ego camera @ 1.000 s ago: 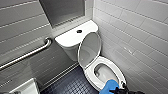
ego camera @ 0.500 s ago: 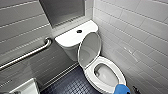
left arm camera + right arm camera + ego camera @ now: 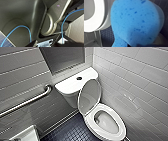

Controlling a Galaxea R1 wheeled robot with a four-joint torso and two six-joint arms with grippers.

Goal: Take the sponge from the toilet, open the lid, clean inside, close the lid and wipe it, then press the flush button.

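Observation:
The white toilet (image 3: 88,122) stands in the corner with its lid (image 3: 90,95) raised against the tank (image 3: 70,85). The seat ring is down and the bowl (image 3: 107,123) lies open. The dark flush button (image 3: 79,78) sits in the middle of the tank's top. Close before the right wrist camera is the bright blue sponge (image 3: 136,22), and my right gripper is shut on it. Beside the sponge runs the rim of the white seat (image 3: 95,25), over dark tiled floor. My left gripper is open and holds nothing; around it are the robot's own dark body (image 3: 25,18) and blue cables.
A steel grab bar (image 3: 27,102) runs along the grey tiled wall left of the tank. A white basin corner (image 3: 25,135) pokes in at the lower left. The white tiled wall (image 3: 140,84) stands close on the toilet's right. Dark blue floor tiles (image 3: 70,132) lie in front.
The blue sponge and dark arm at the lower edge of the head view, by the bowl's front, have dropped out of the picture. The toilet and raised lid are unchanged.

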